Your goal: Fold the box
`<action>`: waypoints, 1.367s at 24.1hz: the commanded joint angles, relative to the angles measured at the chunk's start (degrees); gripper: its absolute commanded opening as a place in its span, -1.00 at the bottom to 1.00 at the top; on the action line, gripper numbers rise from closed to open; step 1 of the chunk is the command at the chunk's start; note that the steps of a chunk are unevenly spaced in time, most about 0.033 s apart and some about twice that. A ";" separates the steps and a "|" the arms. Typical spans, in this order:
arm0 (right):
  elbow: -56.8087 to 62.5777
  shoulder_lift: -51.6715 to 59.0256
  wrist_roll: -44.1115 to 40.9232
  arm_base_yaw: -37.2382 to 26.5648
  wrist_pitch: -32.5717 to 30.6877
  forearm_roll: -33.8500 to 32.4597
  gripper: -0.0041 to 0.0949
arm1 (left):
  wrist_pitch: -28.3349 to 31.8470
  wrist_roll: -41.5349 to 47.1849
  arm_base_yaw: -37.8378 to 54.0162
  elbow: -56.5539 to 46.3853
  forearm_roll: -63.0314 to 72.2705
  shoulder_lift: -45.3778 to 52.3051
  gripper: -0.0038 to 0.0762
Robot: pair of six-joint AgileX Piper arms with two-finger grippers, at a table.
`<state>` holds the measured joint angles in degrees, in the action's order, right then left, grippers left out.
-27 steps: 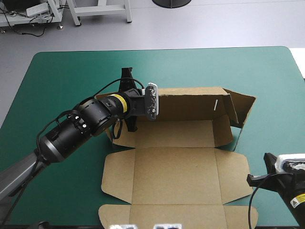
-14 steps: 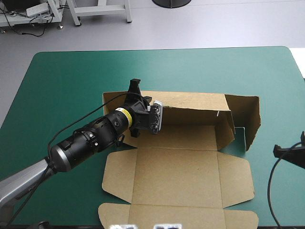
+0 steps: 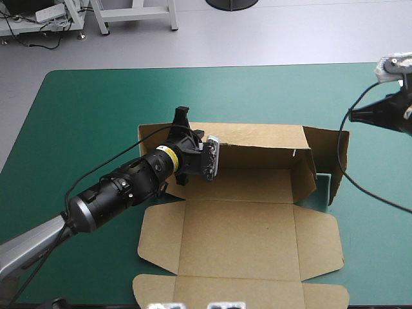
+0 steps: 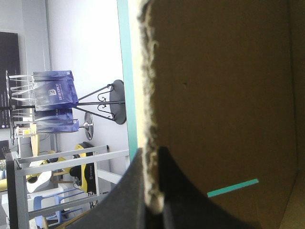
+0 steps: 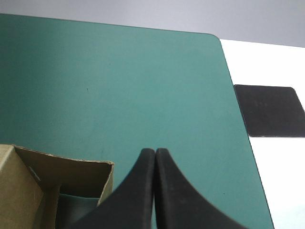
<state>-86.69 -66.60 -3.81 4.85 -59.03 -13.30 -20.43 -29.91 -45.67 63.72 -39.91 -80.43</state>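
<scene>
Seen from the robot's side, the left arm reaches in from 8 o'clock across the table, which has a teal-green cover. The left gripper is pinching the top edge of the back wall at its left end, with the board between the two black fingers.

The box is brown and sits mid-table, running toward 6 o'clock. Its base and near flaps lie flat. The back wall is raised along its 12 o'clock side. The right end flap also stands up, at 3 o'clock of that wall.

The right gripper is at 2 o'clock of the box, over the table's far right corner and apart from the board. Its fingers are pressed together on nothing.
</scene>
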 commanded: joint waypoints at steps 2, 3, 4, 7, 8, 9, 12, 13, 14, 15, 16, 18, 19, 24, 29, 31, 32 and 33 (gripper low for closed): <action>-11.97 -8.07 10.20 -7.46 -4.80 11.61 -0.97 | -1.31 0.83 -0.34 1.02 0.07 1.81 -0.92; -13.62 -10.39 14.86 -12.43 -6.56 20.80 -0.97 | -1.65 0.83 -0.34 1.02 0.07 1.81 -0.92; -13.73 -11.11 17.29 -15.33 -7.03 26.22 -0.97 | -1.87 0.83 -0.34 1.02 0.07 1.81 -0.92; -12.84 -13.25 25.37 -23.39 -6.90 43.41 -0.97 | -2.42 0.83 -0.34 1.02 0.07 1.81 -0.92; -12.69 -14.05 26.42 -24.03 -7.02 45.41 -0.97 | -2.59 0.83 -0.34 1.02 0.07 1.81 -0.92; -12.10 -15.87 28.02 -24.11 -7.13 47.82 -0.97 | -2.86 0.83 -0.34 1.02 0.07 1.81 -0.92; -10.48 -21.17 31.48 -23.97 -9.08 53.01 -0.97 | -3.24 0.83 -0.34 1.02 0.07 1.81 -0.92; -9.96 -23.50 32.84 -23.97 -9.57 55.22 -0.97 | -3.76 0.83 -0.34 1.02 0.07 1.81 -0.92; -9.96 -24.94 33.70 -23.97 -10.06 56.53 -0.97 | -3.99 0.83 -0.34 1.02 0.07 1.81 -0.92; -9.96 -26.70 35.17 -23.97 -11.30 58.50 -0.97 | -4.13 0.83 -0.34 1.02 0.07 1.81 -0.92; -9.96 -27.93 35.55 -23.97 -12.17 59.15 -0.97 | -4.13 0.83 -0.34 1.02 0.07 1.81 -0.92; -9.84 -29.38 35.55 -23.97 -12.46 59.38 -0.97 | -4.13 0.83 -0.34 1.02 0.07 1.81 -0.92; -9.84 -29.76 35.42 -23.97 -12.46 59.38 -0.97 | -4.13 0.83 -0.34 1.02 0.07 1.81 -0.92; -8.64 -29.43 35.09 -23.97 -12.56 57.73 -0.97 | -4.62 0.83 -0.34 1.02 -0.74 1.81 -0.92; -2.22 -28.16 37.79 -23.97 -12.56 56.42 -0.97 | -4.85 2.29 -0.34 1.02 -1.75 1.81 -0.92; 0.70 -27.37 39.22 -23.97 -12.56 56.42 -0.97 | -4.85 2.60 -0.34 1.02 -1.64 1.81 -0.92; 1.56 -26.99 39.89 -23.97 -12.56 56.78 -0.97 | -4.72 3.34 -0.34 1.02 -1.64 1.81 -0.92; 2.69 -26.56 40.66 -23.97 -12.56 57.22 -0.97 | -4.62 3.35 -0.34 1.02 -1.64 1.81 -0.92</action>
<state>-84.93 -97.24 34.23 -18.65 -70.35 40.93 -23.01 -28.16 -45.94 63.72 -41.42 -80.20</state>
